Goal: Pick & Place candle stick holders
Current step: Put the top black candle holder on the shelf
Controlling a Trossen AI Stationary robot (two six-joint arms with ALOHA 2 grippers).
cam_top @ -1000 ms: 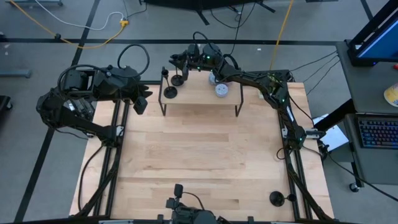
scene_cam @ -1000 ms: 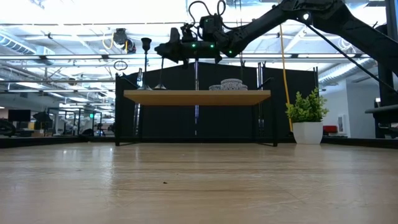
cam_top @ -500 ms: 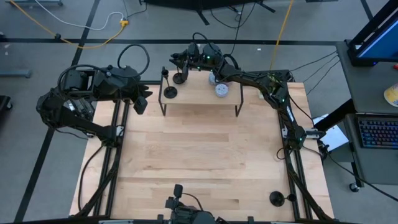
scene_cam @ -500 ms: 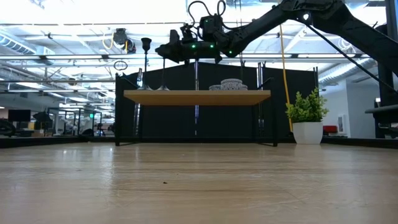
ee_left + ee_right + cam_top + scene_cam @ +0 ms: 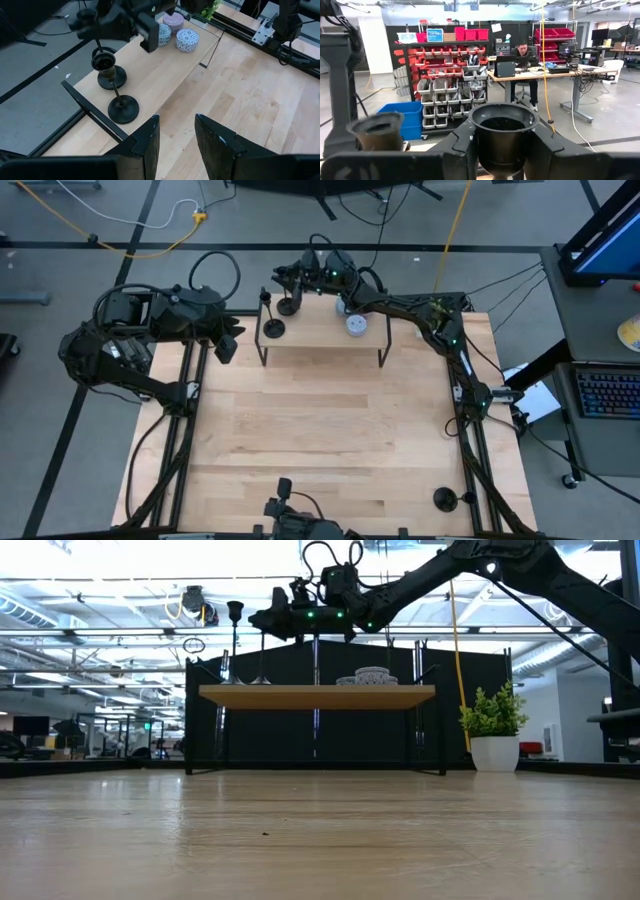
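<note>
A small wooden shelf (image 5: 322, 332) stands at the table's far edge. Two black candle stick holders stand on its left part. The free one rests on its disc base (image 5: 271, 328), with its cup (image 5: 103, 62) at the top. My right gripper (image 5: 284, 278) reaches over the shelf from the right and is shut on the other holder (image 5: 503, 125), whose base (image 5: 112, 78) is on the shelf. A third holder (image 5: 445, 499) stands on its base at the table's near right corner. My left gripper (image 5: 226, 345) waits open and empty, left of the shelf. My right gripper holds the second holder at its top. The cup (image 5: 503, 120) stands between my two fingers (image 5: 462, 142), which come level from the table's right. The holder stands upright. Its stem (image 5: 98, 50) runs down to the base on the shelf (image 5: 262, 681).
Three short round pucks (image 5: 357, 324) sit on the shelf's right half and show in the left wrist view (image 5: 187, 40). A potted plant (image 5: 492, 735) stands on the table. A person (image 5: 524, 55) sits at a desk far off in the room.
</note>
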